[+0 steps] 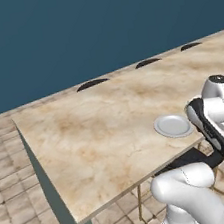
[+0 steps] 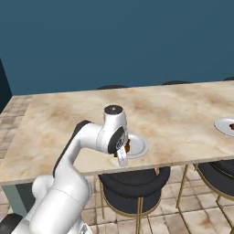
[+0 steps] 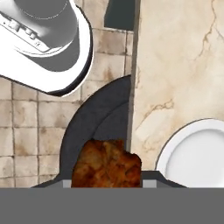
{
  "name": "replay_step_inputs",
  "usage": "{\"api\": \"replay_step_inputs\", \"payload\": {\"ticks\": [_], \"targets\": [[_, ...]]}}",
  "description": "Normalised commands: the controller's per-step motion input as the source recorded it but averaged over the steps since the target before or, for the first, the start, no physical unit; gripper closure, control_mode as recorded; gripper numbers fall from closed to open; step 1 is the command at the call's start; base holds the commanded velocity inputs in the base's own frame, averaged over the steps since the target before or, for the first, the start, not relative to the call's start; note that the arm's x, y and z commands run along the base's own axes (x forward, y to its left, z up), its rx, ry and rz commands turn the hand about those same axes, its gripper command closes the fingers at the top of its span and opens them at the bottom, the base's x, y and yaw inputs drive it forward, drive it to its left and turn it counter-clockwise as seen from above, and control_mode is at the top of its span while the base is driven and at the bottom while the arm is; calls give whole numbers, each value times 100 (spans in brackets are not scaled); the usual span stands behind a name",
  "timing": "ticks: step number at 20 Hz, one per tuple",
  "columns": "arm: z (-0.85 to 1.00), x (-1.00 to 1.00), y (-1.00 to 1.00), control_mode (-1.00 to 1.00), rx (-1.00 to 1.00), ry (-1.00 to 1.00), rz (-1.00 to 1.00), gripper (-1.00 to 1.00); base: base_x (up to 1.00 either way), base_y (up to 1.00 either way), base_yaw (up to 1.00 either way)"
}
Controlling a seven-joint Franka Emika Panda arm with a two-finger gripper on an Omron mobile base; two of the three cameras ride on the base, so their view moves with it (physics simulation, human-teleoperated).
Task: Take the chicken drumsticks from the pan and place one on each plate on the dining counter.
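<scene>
Moment of carriage above the near edge of the dining counter [image 2: 183,114]. The gripper [image 2: 123,153] hung pointing downward at the counter's near edge, with the empty plate [image 2: 137,146] touching it in picture at about 2 o'clock in the right base view. A small brown mass showed between the fingers in that view, and in the hand view a browned chicken drumstick [image 3: 106,165] sat directly at the fingertips, so the jaws were judged to be narrowed onto the drumstick, holding it rather than standing free.

The drumstick lay over the black-cushioned stool [image 3: 94,131], just off the counter's edge, with the white plate [image 3: 197,153] at about 3 o'clock from it in the hand view. The piece was therefore held beside the plate and not yet above it; a short shift over the edge appeared to be wanted before release. The downward hold suited a drop onto a flat plate.

In the left base view the same plate [image 1: 173,125] lay bare near the counter's near edge, at about 9 o'clock from the arm's wrist. A second plate [image 2: 227,126] stood well apart toward the counter's right end, with a dark brown piece [image 2: 231,126] on it at the frame's edge, probably the other drumstick, though too small to be sure.

No brand, label or writing could be read on any surface.
</scene>
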Motion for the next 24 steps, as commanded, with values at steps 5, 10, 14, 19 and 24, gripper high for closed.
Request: {"api": "replay_step_inputs", "payload": {"ticks": [5, 10, 14, 19, 24], "targets": [[-17, 95, 0, -100, 0, 9, 31, 100, 0, 0, 0], [-40, 100, 0, -100, 0, 10, 29, 100, 0, 0, 0], [-57, 100, -3, -100, 0, 6, 29, 100, 0, 0, 0], [-69, 99, -12, -100, 0, 3, 31, 100, 0, 0, 0], [-73, 91, -22, -100, 0, 2, 33, 100, 0, 0, 0]]}}
